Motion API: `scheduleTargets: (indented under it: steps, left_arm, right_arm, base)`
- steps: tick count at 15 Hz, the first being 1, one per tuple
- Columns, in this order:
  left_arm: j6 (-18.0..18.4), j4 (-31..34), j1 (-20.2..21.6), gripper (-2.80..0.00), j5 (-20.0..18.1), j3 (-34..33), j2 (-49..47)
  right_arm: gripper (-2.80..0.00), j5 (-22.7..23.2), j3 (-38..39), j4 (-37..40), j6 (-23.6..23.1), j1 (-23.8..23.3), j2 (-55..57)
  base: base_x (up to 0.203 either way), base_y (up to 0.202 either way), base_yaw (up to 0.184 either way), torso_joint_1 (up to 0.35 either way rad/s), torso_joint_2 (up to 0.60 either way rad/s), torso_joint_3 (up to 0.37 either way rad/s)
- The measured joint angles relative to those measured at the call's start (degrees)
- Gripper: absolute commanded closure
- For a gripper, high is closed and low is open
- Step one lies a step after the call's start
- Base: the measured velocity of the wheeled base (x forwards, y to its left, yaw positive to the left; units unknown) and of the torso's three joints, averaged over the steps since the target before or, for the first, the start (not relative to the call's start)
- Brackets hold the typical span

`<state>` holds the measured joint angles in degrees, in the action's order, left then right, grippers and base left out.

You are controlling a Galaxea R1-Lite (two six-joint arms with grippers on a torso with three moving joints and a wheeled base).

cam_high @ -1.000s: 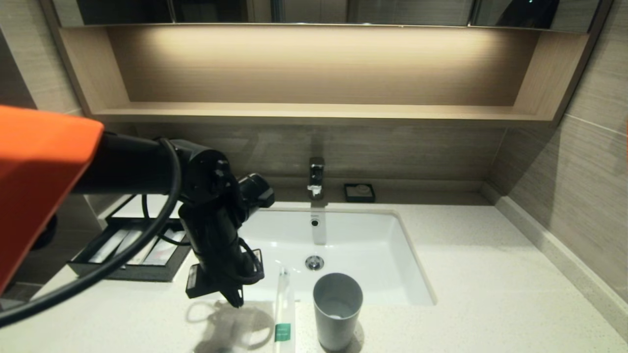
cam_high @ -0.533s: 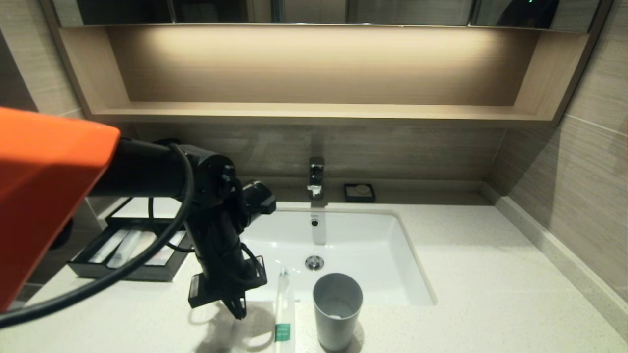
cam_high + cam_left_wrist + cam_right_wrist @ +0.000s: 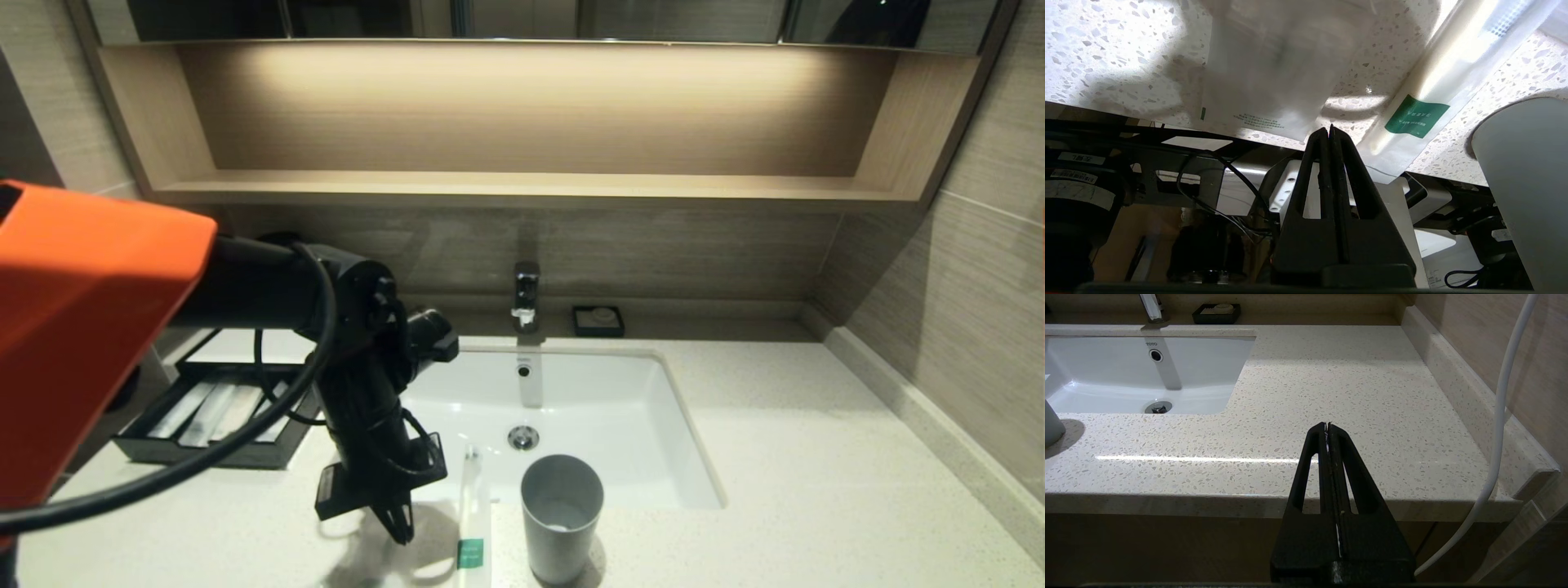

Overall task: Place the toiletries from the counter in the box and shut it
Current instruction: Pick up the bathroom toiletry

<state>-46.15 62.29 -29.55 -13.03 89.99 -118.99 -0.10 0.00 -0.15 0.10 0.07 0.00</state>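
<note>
The left hand, fingers pressed together and empty, hovers at lower centre beside the paper-wrapped stick on the table. Light, slim and crushable, it probably wants a mid-length pinch.

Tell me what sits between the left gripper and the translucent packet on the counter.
Nothing visible. The left gripper, jaws shut and empty, hangs just above the translucent packet, with the paper-wrapped stick and the grey cup off to its side, not in between.
</note>
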Motion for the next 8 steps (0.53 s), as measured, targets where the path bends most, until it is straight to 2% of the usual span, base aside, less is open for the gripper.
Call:
scheduleTargets:
  steps: [3,8]
  left_arm:
    - [2.29,0.04,1.69,0.00,-0.41,0.25,-1.33]
    - [2.47,0.18,2.19,0.00,-2.06,0.37,-2.70]
  right_arm:
    - [0.00,0.00,0.00,0.01,-0.01,0.00,0.00]
    - [0.00,0.02,0.00,-0.01,-0.03,0.00,0.00]
  base:
    - [0.000,0.000,0.000,0.000,0.00,0.000]
    - [0.000,0.000,0.000,0.000,0.00,0.000]
